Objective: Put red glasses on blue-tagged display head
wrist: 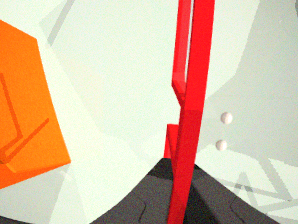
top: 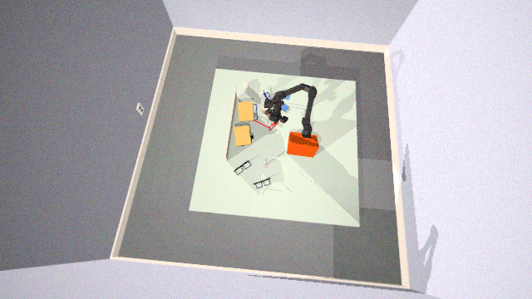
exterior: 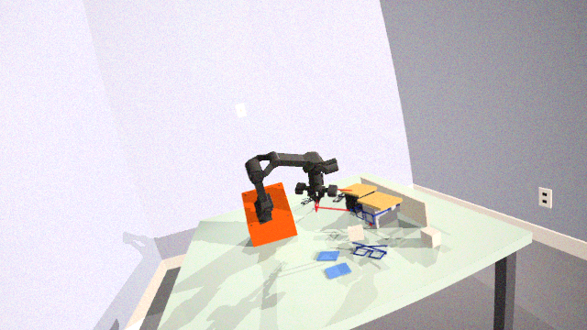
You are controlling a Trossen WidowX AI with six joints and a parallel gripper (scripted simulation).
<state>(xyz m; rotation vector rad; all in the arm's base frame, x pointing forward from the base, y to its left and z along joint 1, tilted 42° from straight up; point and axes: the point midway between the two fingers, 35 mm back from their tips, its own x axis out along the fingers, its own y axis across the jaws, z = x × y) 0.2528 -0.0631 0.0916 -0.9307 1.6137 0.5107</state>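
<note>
My gripper point(exterior: 316, 200) point(wrist: 174, 168) is shut on the red glasses point(top: 273, 126) point(exterior: 333, 208) point(wrist: 199, 55). It holds them in the air in front of the two display heads, temples toward the heads. They are not on a head. The dark-bodied head point(top: 243, 135) point(exterior: 359, 190) has a tan top. The pale grey head point(top: 245, 110) point(exterior: 380, 201) has a tan top, blue glasses on its front and a small red spot low down. In the exterior view one red temple appears across the dark head's top; contact cannot be told. The blue tag is not clearly visible.
A low panel point(exterior: 415, 206) stands behind the heads. Loose blue glasses point(exterior: 369, 251), two blue pads point(exterior: 327, 256) point(exterior: 337, 270) and two cream blocks point(exterior: 355, 233) point(exterior: 430, 237) lie nearby. Two black glasses point(top: 243, 167) point(top: 262, 183) lie on the other side. An orange block point(top: 302, 149) point(exterior: 272, 229) point(wrist: 30, 110) is at the arm's base.
</note>
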